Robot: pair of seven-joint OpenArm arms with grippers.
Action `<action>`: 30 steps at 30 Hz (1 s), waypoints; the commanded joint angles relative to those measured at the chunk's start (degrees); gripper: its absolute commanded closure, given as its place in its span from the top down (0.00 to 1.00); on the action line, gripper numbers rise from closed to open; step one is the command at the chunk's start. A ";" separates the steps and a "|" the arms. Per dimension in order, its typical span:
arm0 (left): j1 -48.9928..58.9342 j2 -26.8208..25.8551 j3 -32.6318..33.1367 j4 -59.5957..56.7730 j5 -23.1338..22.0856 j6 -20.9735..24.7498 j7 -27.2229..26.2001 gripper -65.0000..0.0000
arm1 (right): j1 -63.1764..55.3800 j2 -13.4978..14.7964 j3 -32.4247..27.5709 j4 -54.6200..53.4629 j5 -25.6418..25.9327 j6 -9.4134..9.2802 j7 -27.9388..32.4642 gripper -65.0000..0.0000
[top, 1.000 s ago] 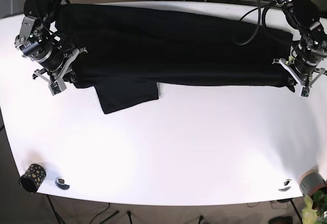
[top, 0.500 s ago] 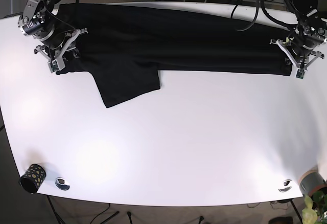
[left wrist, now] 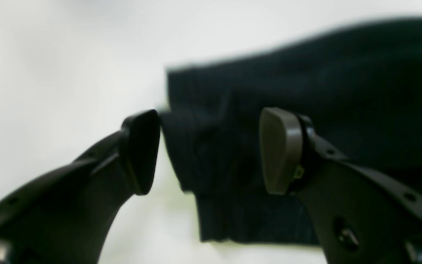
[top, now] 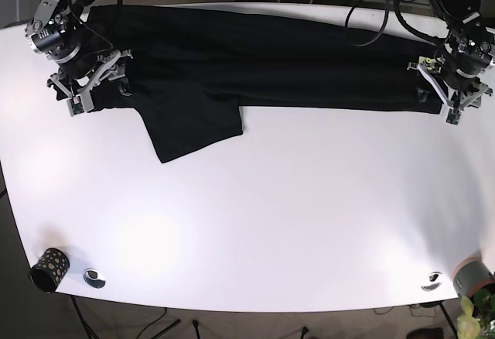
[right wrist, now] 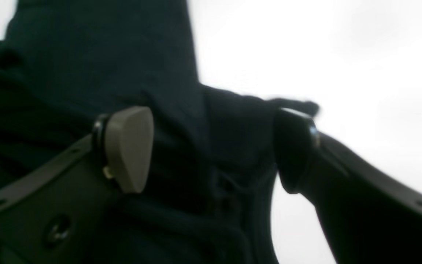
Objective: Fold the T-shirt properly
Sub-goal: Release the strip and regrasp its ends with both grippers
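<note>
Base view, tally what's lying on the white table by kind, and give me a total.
Black T-shirt: 1
Black cup with gold dots: 1
Small round metal fittings: 2, near the front edge and
Grey cylinder at the front corner: 1
Total: 5

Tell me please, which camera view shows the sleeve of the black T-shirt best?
The base view: the sleeve lies flat on the white table, its whole outline visible. The left wrist view shows only a blurred shirt edge; the right wrist view shows dark folds, sleeve not identifiable.
</note>
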 commanded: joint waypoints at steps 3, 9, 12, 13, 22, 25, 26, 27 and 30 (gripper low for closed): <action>-2.34 2.53 -0.07 1.77 -0.09 -0.06 -1.03 0.61 | 2.09 -0.55 -1.77 0.50 0.33 0.21 0.93 0.74; -1.99 2.88 2.30 -1.22 -0.09 -0.06 -1.03 0.60 | 2.44 -1.52 -5.46 -2.40 0.15 0.03 0.93 0.71; -0.15 2.88 3.44 -2.62 -0.09 -0.06 -1.12 0.56 | 2.44 -1.52 -6.25 -6.01 0.15 -0.06 1.10 0.52; 0.03 2.88 3.44 -3.06 -0.09 -0.06 -1.21 0.55 | 2.44 -1.52 -6.16 -6.89 0.15 -0.06 1.10 0.47; 0.29 0.68 3.44 -11.41 -0.09 -0.06 -1.38 0.48 | 3.85 1.30 -1.86 -19.28 0.06 0.12 2.86 0.27; 0.29 0.42 4.15 -12.12 -0.09 -0.06 -1.38 0.48 | 4.29 2.53 -1.15 -23.33 0.06 0.21 4.36 0.27; 0.29 0.42 4.15 -12.29 -0.09 -0.06 -1.38 0.48 | 4.29 2.97 -1.15 -23.94 0.06 0.21 4.71 0.27; 0.21 0.51 4.06 -12.56 -0.09 -0.06 -1.38 0.48 | 4.38 3.14 -1.24 -24.73 0.06 0.21 5.15 0.27; -0.23 0.77 4.24 -13.70 -0.09 -0.06 -1.38 0.49 | 6.14 3.41 -1.42 -26.75 0.06 0.21 6.11 0.27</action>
